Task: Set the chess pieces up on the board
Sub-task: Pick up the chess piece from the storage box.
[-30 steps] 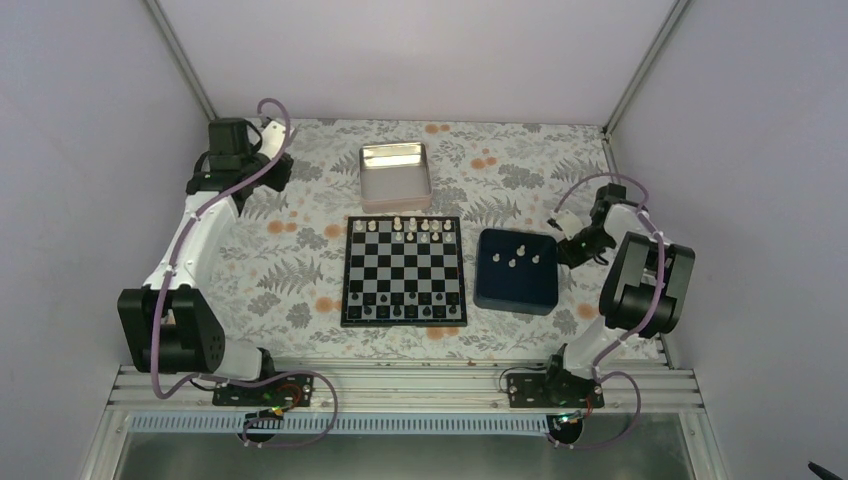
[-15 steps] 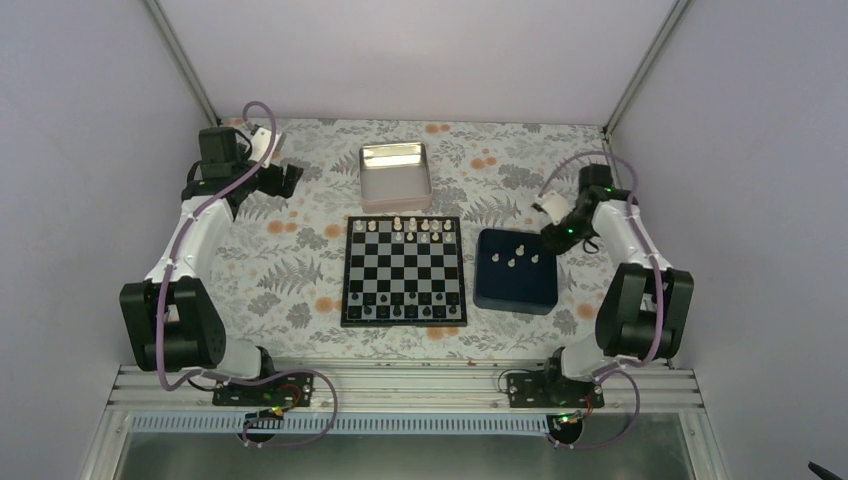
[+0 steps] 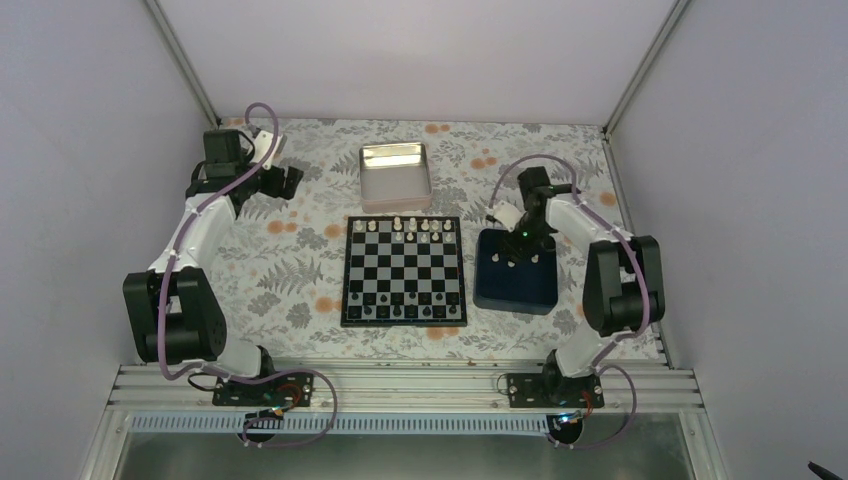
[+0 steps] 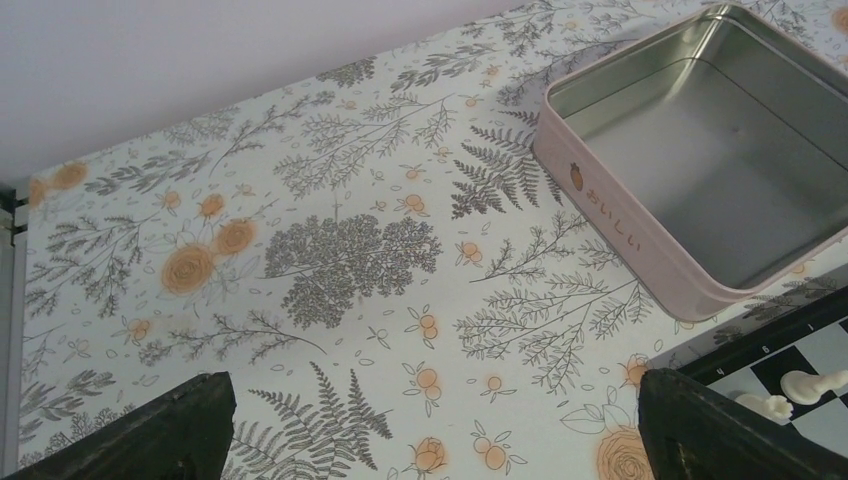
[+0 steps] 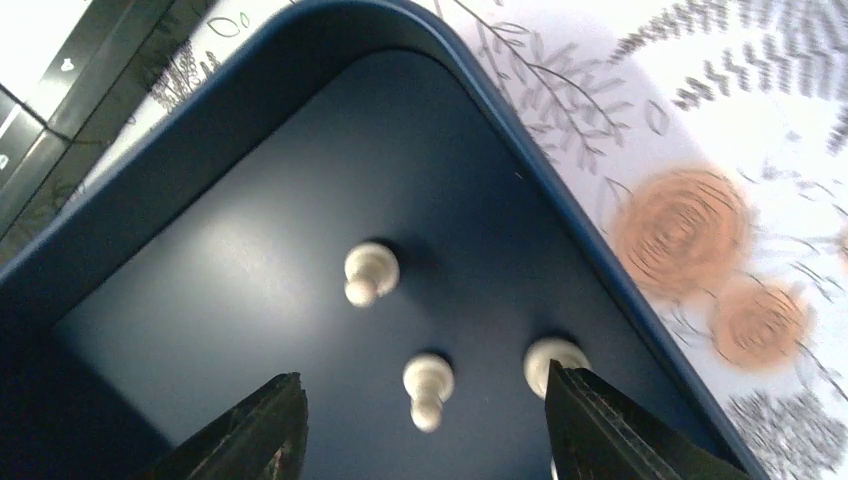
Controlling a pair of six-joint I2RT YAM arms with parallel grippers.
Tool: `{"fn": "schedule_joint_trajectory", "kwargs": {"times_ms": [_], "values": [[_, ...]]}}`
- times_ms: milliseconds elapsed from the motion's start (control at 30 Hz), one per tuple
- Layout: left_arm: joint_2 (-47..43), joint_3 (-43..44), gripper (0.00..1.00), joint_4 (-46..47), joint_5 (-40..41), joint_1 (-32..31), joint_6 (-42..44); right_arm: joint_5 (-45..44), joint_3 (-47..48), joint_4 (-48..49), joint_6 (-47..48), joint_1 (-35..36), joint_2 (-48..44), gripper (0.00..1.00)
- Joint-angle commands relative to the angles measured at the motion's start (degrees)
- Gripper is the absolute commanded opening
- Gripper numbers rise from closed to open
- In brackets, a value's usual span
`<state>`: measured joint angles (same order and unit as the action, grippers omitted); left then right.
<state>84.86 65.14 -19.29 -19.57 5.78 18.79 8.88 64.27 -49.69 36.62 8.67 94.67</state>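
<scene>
The board (image 3: 400,275) lies flat at the table's middle. Several white chess pieces (image 3: 411,228) stand on its far rows and small dark ones (image 3: 405,312) on its near row. More white chess pieces (image 3: 515,262) stand in the dark blue tray (image 3: 515,290) to the right of the board. My right gripper (image 3: 522,236) hovers over that tray's far part. It is open in the right wrist view (image 5: 420,380), with one white pawn (image 5: 428,390) between the fingers and untouched. My left gripper (image 3: 285,180) is open over bare tablecloth at the far left (image 4: 435,385), holding nothing.
A shiny metal tin (image 3: 394,172) with a pink outside (image 4: 620,215) sits behind the board. A corner of the board (image 4: 800,345) with two white pieces (image 4: 812,381) shows at the lower right of the left wrist view. In the tray, two more pawns (image 5: 371,274) (image 5: 550,358) stand near the right fingers.
My right arm swung left from beside the blue tray to over it, and its jaws opened. My left gripper opened too and shifted slightly lower.
</scene>
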Motion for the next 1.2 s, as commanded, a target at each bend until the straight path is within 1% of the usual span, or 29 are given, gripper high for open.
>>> {"fn": "schedule_joint_trajectory", "kwargs": {"times_ms": [0,167,267,467,533,567,800,1167], "values": [[-1.4,-0.9,1.00,1.2,1.0,0.4,-0.5,-1.5,0.5,3.6,-2.8,3.8,3.3,0.62],[-1.5,-1.3,1.00,1.4,1.4,0.5,-0.5,-2.1,1.3,4.7,-4.3,7.1,6.1,0.60],[-1.4,-1.7,1.00,1.6,1.1,0.6,-0.4,-3.9,1.0,5.3,-4.7,8.7,7.4,0.57],[-1.5,-2.0,1.00,1.7,0.3,1.1,-0.6,-6.5,0.3,6.8,-5.5,9.3,8.0,0.51],[-1.5,-2.0,1.00,1.6,0.0,1.2,-0.6,-6.3,0.2,7.0,-5.6,9.5,7.9,0.47],[-1.6,-2.0,1.00,1.6,-0.2,1.2,-0.6,-6.2,0.2,7.0,-5.5,9.5,7.9,0.43],[-1.5,-1.8,1.00,1.1,-1.1,1.5,-0.5,-6.8,0.0,6.9,-5.7,10.0,8.1,0.26],[-1.5,-1.9,1.00,0.7,-2.6,2.0,-0.2,-8.0,0.1,5.6,-6.3,10.0,6.4,0.25]]}}
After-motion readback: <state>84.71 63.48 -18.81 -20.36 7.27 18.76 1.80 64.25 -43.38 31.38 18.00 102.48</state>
